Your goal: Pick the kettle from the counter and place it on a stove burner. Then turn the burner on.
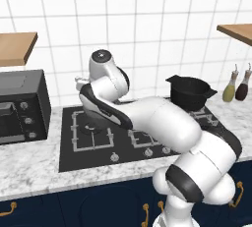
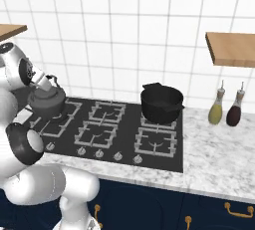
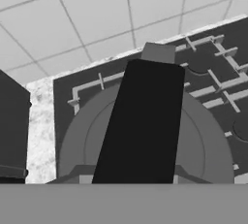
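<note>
The dark grey kettle (image 2: 47, 102) hangs at the far left of the black cooktop (image 2: 127, 124), over the big square-grated stove burner (image 2: 62, 119). My gripper (image 2: 45, 87) is shut on its upright dark handle. In the hand view the black handle (image 3: 140, 121) runs up the middle over the kettle's grey dome (image 3: 198, 145). Whether the kettle's base touches the grate I cannot tell. In the left base view my arm hides the kettle, and part of the burner (image 1: 91, 130) shows under it. The marbled counter (image 1: 29, 167) runs around the cooktop.
A black two-handled pot (image 2: 161, 103) sits on the back right burner. Two bottles (image 2: 224, 110) stand on the counter to the right. A dark oven box (image 1: 22, 105) stands left of the cooktop. Knobs (image 2: 99, 153) line the cooktop's front edge. Wooden shelves hang on both sides.
</note>
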Motion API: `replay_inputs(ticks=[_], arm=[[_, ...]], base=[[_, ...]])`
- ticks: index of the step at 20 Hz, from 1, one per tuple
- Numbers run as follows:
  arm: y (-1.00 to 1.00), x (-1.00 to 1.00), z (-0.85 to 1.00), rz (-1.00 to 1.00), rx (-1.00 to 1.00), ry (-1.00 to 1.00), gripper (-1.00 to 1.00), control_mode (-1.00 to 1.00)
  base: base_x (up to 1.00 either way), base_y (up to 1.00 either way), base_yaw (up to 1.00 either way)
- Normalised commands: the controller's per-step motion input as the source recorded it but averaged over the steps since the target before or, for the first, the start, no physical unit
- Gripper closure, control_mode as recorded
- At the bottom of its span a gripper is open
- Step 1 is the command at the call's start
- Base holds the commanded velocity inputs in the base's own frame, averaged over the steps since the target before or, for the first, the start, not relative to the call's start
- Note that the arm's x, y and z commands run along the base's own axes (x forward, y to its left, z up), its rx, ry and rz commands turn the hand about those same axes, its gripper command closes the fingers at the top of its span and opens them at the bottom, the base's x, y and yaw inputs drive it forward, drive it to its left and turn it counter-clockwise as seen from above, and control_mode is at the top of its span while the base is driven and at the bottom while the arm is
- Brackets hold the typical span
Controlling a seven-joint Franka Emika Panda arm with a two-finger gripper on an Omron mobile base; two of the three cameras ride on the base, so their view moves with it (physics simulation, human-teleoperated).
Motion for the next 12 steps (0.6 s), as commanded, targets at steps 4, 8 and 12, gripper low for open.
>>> replay_inputs(ticks=[4,8,12], arm=[[0.36,0.51,-0.32,0.11,-0.03,0.00,1.00,-1.00],[0.24,0.33,-0.23,0.09,0.00,0.00,1.00,-1.00],[0.10,0.39,-0.23,0.09,0.00,0.00,1.00,-1.00]], base=[[0.00,0.00,0.00],[0.00,0.00,0.00],[0.00,0.00,0.00]])
